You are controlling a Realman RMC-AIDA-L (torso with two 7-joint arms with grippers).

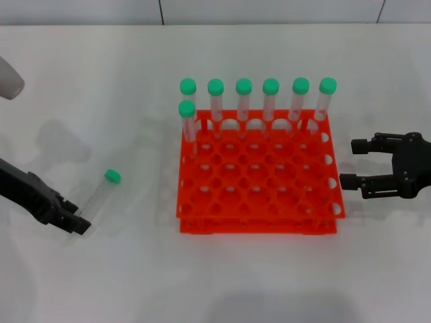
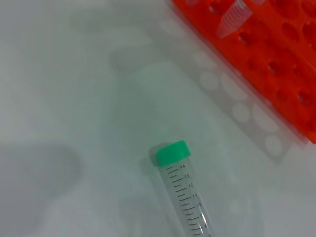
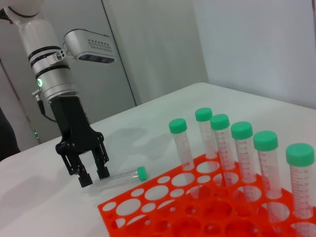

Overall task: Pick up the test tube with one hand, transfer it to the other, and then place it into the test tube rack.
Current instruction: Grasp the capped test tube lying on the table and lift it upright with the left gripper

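test tube [image 1: 100, 196] flat on the table [image 1: 101, 282], left of the rack [image 1: 256, 182], green cap aimed up-right toward it.
left gripper [image 1: 79, 222] angled low, fingers spread around the tube's base; right gripper [image 1: 353, 163] parked beside the rack, jaws released.

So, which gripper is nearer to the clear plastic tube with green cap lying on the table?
Left. The left gripper is at the lying tube's lower end; the right gripper is beyond the orange rack.
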